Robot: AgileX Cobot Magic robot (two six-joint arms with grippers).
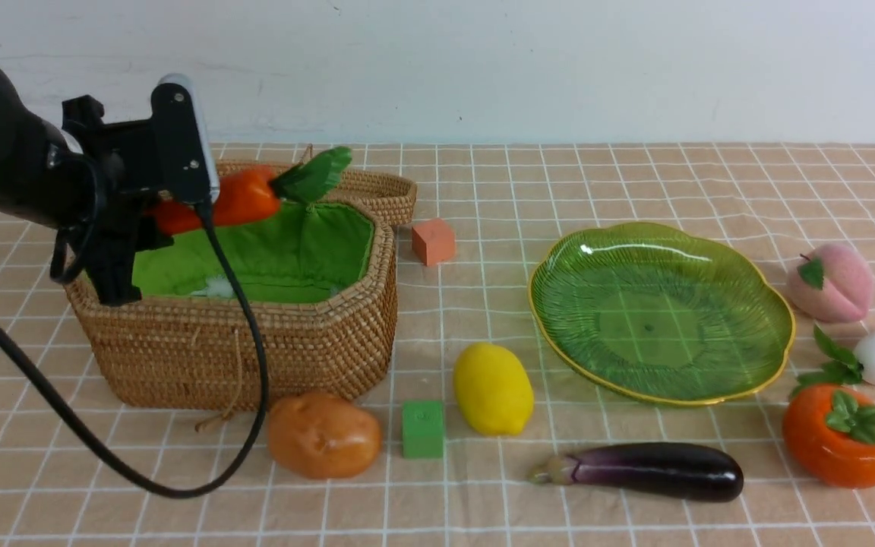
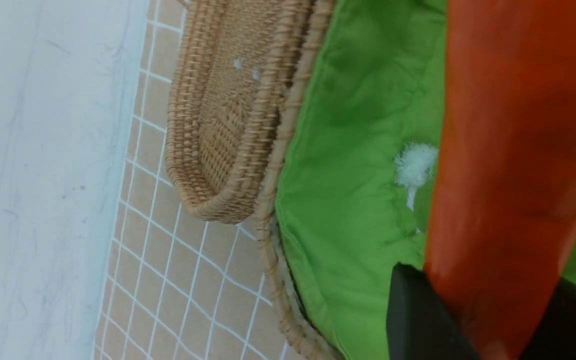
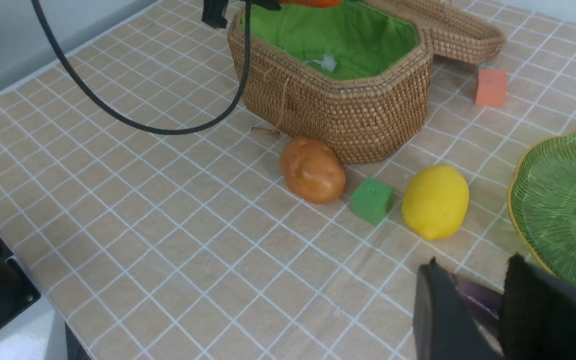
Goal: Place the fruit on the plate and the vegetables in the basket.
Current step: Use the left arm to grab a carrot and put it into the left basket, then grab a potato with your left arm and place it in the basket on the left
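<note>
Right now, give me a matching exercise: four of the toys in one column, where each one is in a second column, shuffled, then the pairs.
Things:
1. carrot
2. lemon
3. eggplant
4. peach

Places:
A. between the green cube and the plate
B. right of the plate, farthest back
C. in the left gripper, over the basket
D. lying just in front of the plate

Pairs: 1-C, 2-A, 3-D, 4-B

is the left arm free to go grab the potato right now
Probably not yet: the left gripper is shut on the carrot over the basket, so its jaws are full. The potato lies uncovered in front of the basket.
</note>
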